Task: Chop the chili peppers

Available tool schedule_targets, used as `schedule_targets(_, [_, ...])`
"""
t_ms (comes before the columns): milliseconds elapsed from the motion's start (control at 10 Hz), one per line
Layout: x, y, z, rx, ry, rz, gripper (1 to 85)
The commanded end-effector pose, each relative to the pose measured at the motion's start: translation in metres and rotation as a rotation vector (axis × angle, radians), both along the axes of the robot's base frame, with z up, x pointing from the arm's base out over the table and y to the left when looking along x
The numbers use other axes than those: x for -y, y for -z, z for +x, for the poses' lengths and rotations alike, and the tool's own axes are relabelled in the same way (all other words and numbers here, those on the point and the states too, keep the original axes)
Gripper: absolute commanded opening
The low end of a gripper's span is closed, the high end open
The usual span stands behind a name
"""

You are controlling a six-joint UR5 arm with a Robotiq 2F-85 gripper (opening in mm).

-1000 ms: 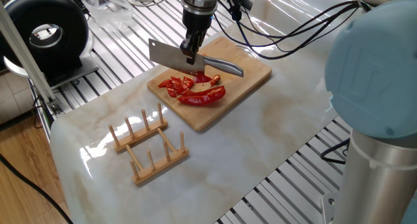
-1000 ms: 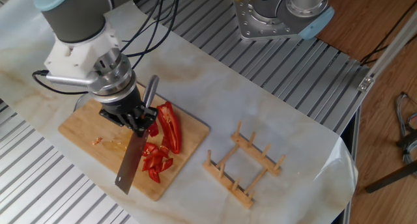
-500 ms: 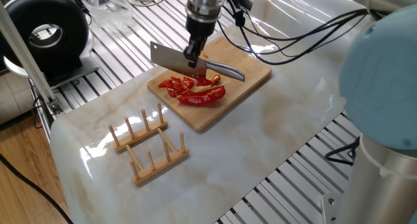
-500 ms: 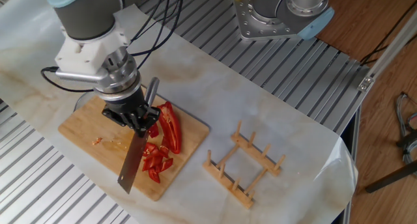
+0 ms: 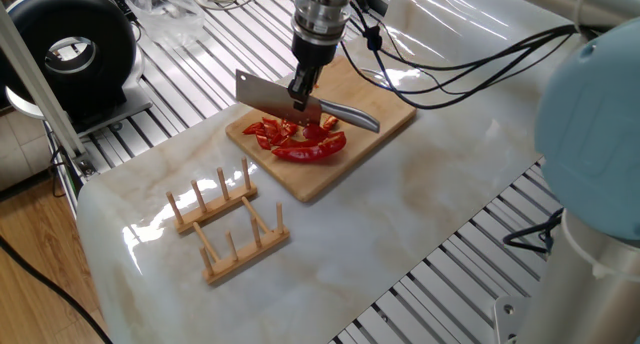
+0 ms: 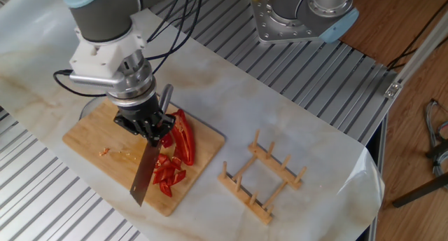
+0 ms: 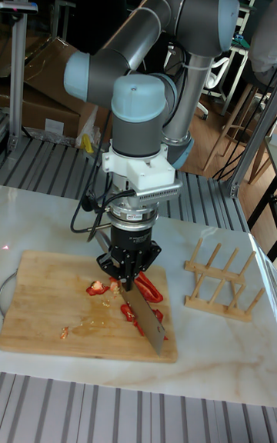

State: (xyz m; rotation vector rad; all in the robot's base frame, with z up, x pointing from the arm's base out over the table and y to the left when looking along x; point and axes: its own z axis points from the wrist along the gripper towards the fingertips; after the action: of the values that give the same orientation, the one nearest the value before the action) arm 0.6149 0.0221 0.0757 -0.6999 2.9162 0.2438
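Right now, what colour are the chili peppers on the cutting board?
Glossy bright red; the chili peppers show best in the other fixed view.

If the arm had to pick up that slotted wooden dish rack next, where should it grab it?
Grip one long side rail of the slotted wooden dish rack, coming straight down from above. The upright pegs stand on the outer rails, which lie flat and narrow on the marble tabletop.
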Motion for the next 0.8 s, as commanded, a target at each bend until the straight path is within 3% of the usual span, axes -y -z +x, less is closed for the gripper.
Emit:
schedule_targets(0, [0.002,-0.003,-0.003,0.019,0.008,0.006,1.3])
schedule_targets(300, [-0.006,-0.007,-0.007,0.01,0.03,0.044,1.3])
schedule_targets(700, [-0.01,-0.007,-0.01,-0.002,0.038,0.058,1.3])
